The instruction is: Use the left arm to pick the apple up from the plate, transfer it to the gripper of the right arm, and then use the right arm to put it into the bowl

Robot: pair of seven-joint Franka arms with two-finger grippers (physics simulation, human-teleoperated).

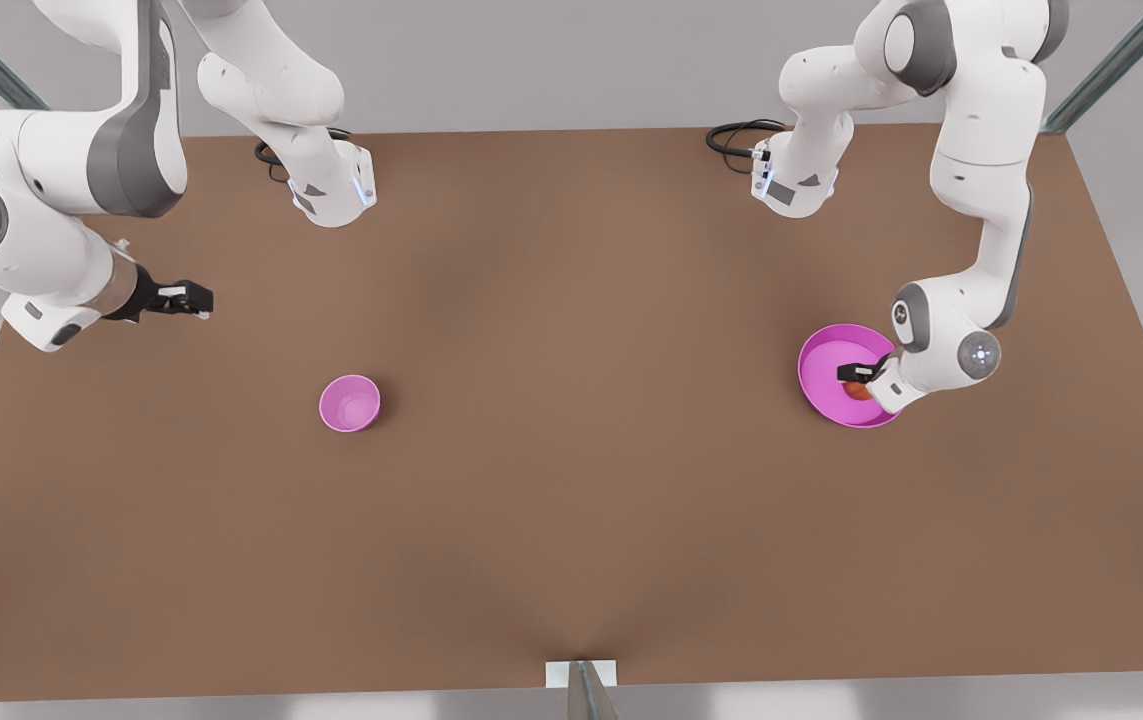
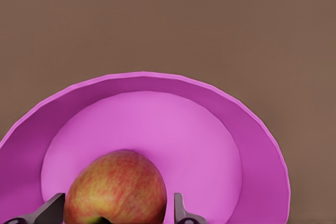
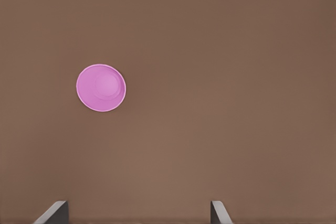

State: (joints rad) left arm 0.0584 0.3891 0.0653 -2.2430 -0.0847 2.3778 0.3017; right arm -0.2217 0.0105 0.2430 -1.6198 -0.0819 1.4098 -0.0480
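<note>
We find the left claw [image 1: 859, 378] lowered over the pink plate [image 1: 821, 365] at the front view's right, and the left wrist view puts the apple [image 2: 116, 188] directly between its two fingers [image 2: 181, 211], one to each side, with a narrow gap visible on at least one side; we judge the claw spread about the fruit and not yet closed on it. The deciding relation is therefore settled: the apple lies dead ahead of the claw, centred in its opening, so closure rather than further approach appears to be what remains. The apple rests on the plate's flat floor, nearer the rim on the arm's side. It is round, without a marked long axis, red streaked with yellow-green, smooth-skinned. The right claw [image 1: 193, 298] waits well apart at the front view's left, held above the brown surface [image 1: 571, 520], fingers wide and empty. The small pink bowl [image 1: 350, 403] stands nearer that arm.
</note>
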